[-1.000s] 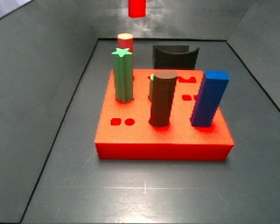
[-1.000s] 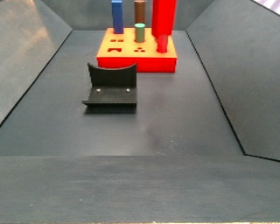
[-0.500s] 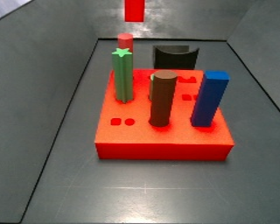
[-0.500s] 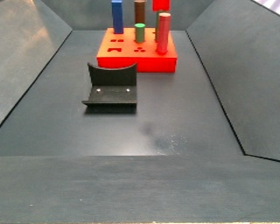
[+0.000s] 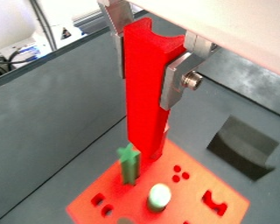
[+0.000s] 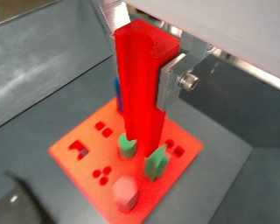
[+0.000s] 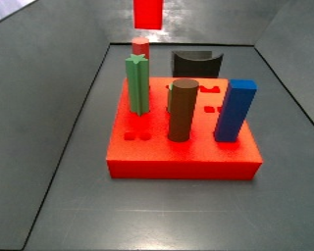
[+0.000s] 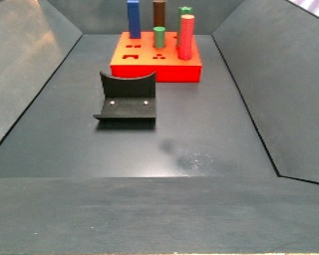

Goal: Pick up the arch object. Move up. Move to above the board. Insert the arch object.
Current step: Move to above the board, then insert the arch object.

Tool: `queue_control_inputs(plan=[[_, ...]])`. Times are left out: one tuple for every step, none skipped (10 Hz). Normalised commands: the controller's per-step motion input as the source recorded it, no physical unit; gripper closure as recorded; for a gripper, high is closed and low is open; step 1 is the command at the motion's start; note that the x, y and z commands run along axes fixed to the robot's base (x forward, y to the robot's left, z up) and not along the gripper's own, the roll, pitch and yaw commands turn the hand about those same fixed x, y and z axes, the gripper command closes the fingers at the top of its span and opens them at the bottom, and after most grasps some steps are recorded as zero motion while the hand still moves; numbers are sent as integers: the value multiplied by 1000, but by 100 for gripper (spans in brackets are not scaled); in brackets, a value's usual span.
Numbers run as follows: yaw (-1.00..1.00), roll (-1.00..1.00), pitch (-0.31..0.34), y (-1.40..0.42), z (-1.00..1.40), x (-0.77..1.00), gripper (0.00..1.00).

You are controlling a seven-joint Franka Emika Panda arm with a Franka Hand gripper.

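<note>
My gripper (image 5: 149, 52) is shut on the arch object (image 5: 143, 96), a long red bar with a curved notch in its upper end. The silver fingers (image 5: 178, 80) clamp its upper part in both wrist views (image 6: 140, 87). The bar hangs upright above the board (image 5: 195, 188), its lower end over the area beside the green star peg (image 5: 129, 164). In a side view only the bar's lower end (image 7: 146, 12) shows at the top edge, high above the board (image 7: 186, 152). The bar is out of view in the side view that shows the board (image 8: 156, 68).
On the board stand a green star peg (image 7: 137, 83), a brown cylinder (image 7: 183, 110), a blue block (image 7: 235, 110) and a small red hexagonal peg (image 7: 141, 45). The black fixture (image 8: 127, 98) stands on the floor beside the board (image 7: 195, 64). Sloped grey walls enclose the floor.
The arch object has left one side view through the top edge, where a second ago it stood large beside the board. In the other it drifted slightly left and looks larger.
</note>
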Motion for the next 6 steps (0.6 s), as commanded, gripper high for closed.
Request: queue_control_inputs(plan=[[-5,-2,139,-353,96,82,100],[-2,-2,126,-249,76,71,100],[9,-13,-4,-69,-169,-26,100],[0,-7,0,0,0,0,100],[143,4,86,214,-83,734,100],[71,57,36,220,0,1000,100]])
